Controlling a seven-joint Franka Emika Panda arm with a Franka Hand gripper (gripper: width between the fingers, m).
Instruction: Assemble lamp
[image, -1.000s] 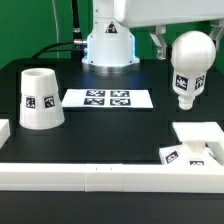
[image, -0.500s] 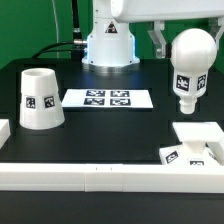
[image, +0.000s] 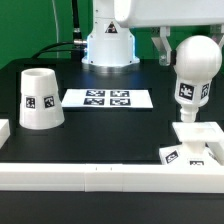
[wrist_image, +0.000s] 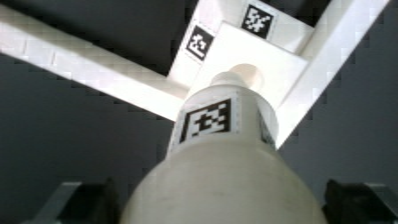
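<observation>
- Bulb (image: 194, 68) pinched in my claw (wrist_image: 214, 205), neck down.
- Its tip hangs just above base (image: 200, 135).
- Shade (image: 40, 98) stands upright on table (image: 110, 130), well apart.

Green backdrop (image: 30, 20) behind a matte black table (image: 100, 130) — evenly lit; white border rail (image: 90, 175) along its near edge
</observation>
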